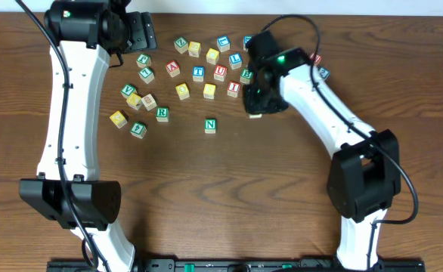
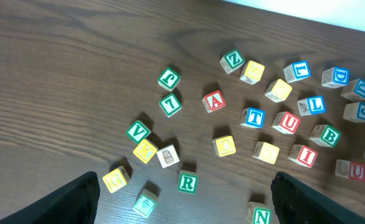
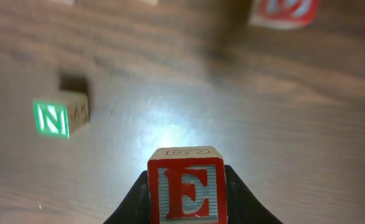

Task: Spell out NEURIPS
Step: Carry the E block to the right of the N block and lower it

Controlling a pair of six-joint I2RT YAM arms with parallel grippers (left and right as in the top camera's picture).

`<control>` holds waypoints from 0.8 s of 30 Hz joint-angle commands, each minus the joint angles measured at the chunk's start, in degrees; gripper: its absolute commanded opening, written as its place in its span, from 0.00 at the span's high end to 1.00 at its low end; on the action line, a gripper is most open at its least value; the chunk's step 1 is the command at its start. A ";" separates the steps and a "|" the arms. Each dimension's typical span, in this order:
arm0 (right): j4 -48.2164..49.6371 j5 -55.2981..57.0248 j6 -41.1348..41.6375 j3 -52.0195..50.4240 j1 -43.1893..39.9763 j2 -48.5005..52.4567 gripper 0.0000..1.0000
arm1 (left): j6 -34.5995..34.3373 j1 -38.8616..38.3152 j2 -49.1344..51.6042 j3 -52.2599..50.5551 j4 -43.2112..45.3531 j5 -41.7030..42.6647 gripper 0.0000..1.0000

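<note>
Right wrist view: the E block [image 3: 186, 186] is seen nearest, at six o'clock in the frame, clamped upright between the fingers of the right gripper [image 3: 187, 208], its red letter turned to the camera; it is held clear of the table [image 3: 276, 124]; the green N block [image 3: 59, 114] is set alone on the wood at ten o'clock from it, well apart; a blurred red-lettered block [image 3: 281, 11] is found farther off at one o'clock. In the left wrist view the left gripper [image 2: 185, 208] is held spread wide, with nothing between its fingers [image 2: 70, 199]; the R block [image 2: 186, 182] is seen just beyond them at twelve o'clock; the I block [image 2: 305, 154] and the U block [image 2: 288, 122] are placed farther away at two o'clock among the scattered letters.
</note>
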 commanded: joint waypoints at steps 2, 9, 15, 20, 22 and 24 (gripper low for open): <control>0.42 -0.42 -0.59 -3.23 2.75 0.28 0.92 | -0.11 0.04 0.35 -0.44 0.17 -0.37 0.13; 3.82 -0.39 -0.13 -7.87 6.86 0.28 0.91 | -0.11 0.04 0.35 -0.44 0.15 -0.37 0.13; 10.21 -0.37 1.60 -12.20 9.05 0.28 0.89 | -0.09 0.04 0.35 -0.44 -0.26 -0.42 0.13; 15.45 0.52 2.12 -14.62 10.12 0.28 0.90 | -0.11 0.04 0.35 -0.44 -0.24 -0.59 0.13; 16.46 2.64 3.48 -14.69 10.51 0.28 0.89 | -0.11 0.04 0.35 -0.44 -0.24 -0.59 0.13; 17.59 4.81 4.90 -14.69 10.91 0.28 0.89 | -0.11 0.04 0.35 -0.44 -0.22 -0.59 0.13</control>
